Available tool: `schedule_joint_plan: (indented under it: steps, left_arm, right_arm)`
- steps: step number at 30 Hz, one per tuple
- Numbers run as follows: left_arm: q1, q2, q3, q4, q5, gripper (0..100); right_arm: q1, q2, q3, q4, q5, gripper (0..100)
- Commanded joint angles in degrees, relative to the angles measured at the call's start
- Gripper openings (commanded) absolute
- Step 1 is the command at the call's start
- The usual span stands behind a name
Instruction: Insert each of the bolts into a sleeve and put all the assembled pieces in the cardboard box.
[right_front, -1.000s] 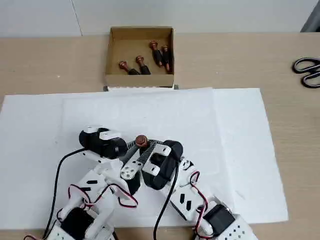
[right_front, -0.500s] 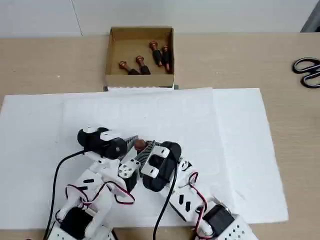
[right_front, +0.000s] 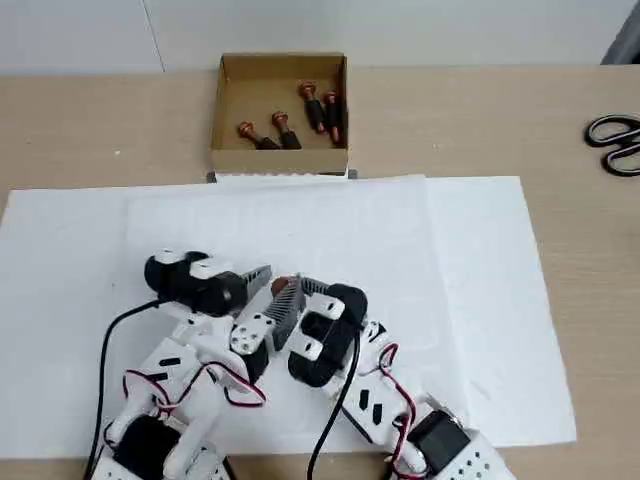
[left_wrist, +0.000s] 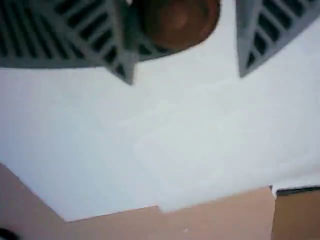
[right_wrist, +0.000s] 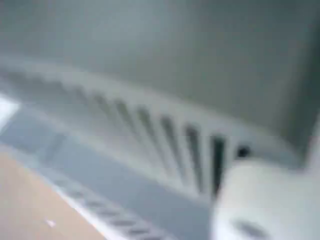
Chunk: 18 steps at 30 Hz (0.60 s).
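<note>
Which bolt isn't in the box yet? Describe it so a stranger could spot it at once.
Start at the white sheet, where the two robot arms meet. A bolt with a round copper-brown head sits between them. The other four lie in the cardboard box beyond the sheet; this one is alone.

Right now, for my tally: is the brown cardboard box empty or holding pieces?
Holding pieces: the brown cardboard box has four copper-headed bolts in dark sleeves lying inside.
</note>
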Motion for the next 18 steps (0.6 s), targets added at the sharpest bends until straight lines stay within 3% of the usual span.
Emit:
schedule_joint_plan:
  steps: [1,12,18]
  left_arm:
    - [-0.44,-0.53,-3.82,0.26,-0.53,1]
    - [-0.62,-0.53,-4.00,0.26,-0.44,1]
    - [-10.46,-0.53,-4.00,0.44,-0.62,1]
  right_arm:
    - [0.04,-0.66,0.70,-2.15,0.44,0.4]
    - [0.13,-0.66,0.70,0.40,0.35,0.4]
    - [0.48,-0.66,0.70,0.48,0.26,0.4]
